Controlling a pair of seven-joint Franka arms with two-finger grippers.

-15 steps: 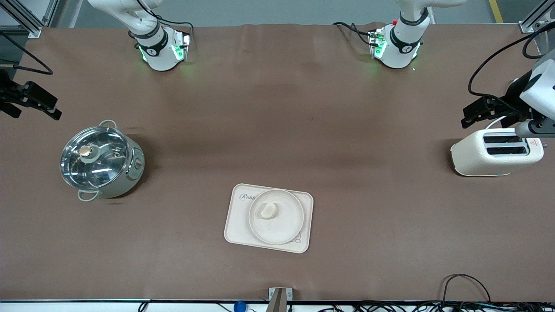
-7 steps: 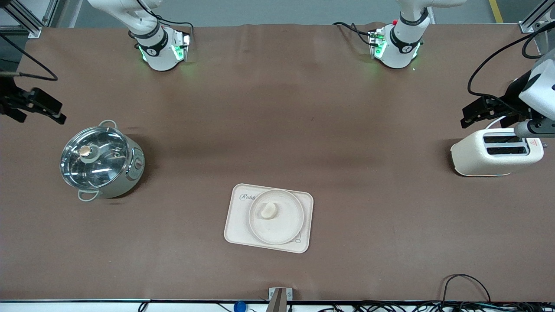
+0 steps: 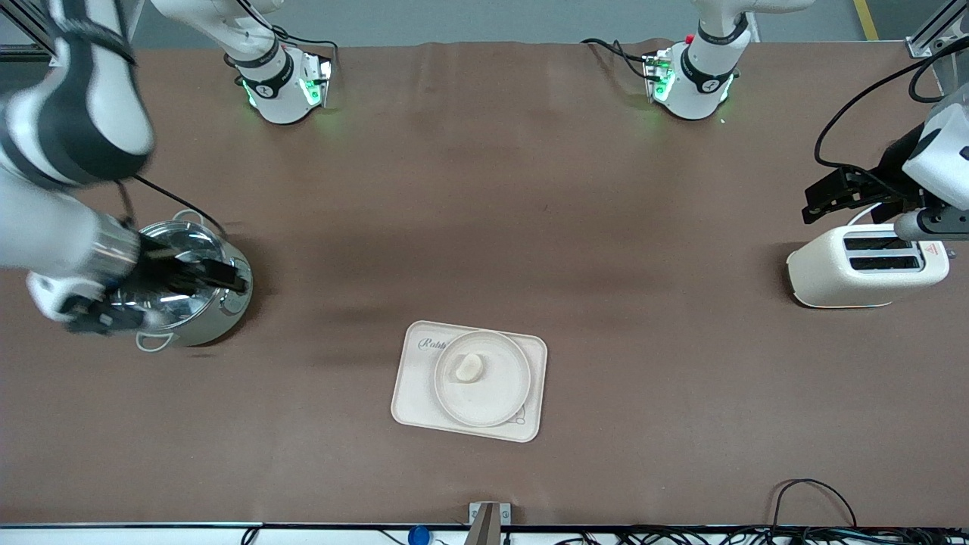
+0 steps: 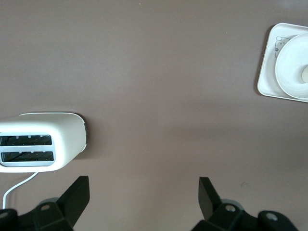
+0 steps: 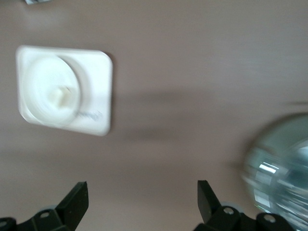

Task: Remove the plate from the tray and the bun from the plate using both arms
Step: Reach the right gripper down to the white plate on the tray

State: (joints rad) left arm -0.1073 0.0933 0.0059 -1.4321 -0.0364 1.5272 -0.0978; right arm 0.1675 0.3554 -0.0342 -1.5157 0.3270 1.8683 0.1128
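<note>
The round cream plate (image 3: 493,387) sits on the rectangular cream tray (image 3: 412,390), near the middle of the table and close to the front camera. The small pale bun (image 3: 468,367) lies on the plate. My right gripper (image 3: 221,275) is open and empty, in the air over the pot, and blurred by motion. My left gripper (image 3: 821,200) is open and empty, up beside the toaster. The right wrist view shows the tray (image 5: 98,103), plate (image 5: 41,91) and bun (image 5: 61,94) past the open right gripper (image 5: 142,197). The left wrist view shows the plate (image 4: 291,72) and bun (image 4: 304,73) far from the open left gripper (image 4: 144,192).
A steel pot with a glass lid (image 3: 182,299) stands toward the right arm's end of the table and also shows in the right wrist view (image 5: 284,166). A cream toaster (image 3: 867,266) stands toward the left arm's end and also shows in the left wrist view (image 4: 43,142). Brown cloth covers the table.
My right arm has swung in from the table's edge, and its gripper is now over the pot. The left arm, plate, bun and tray have not moved.
</note>
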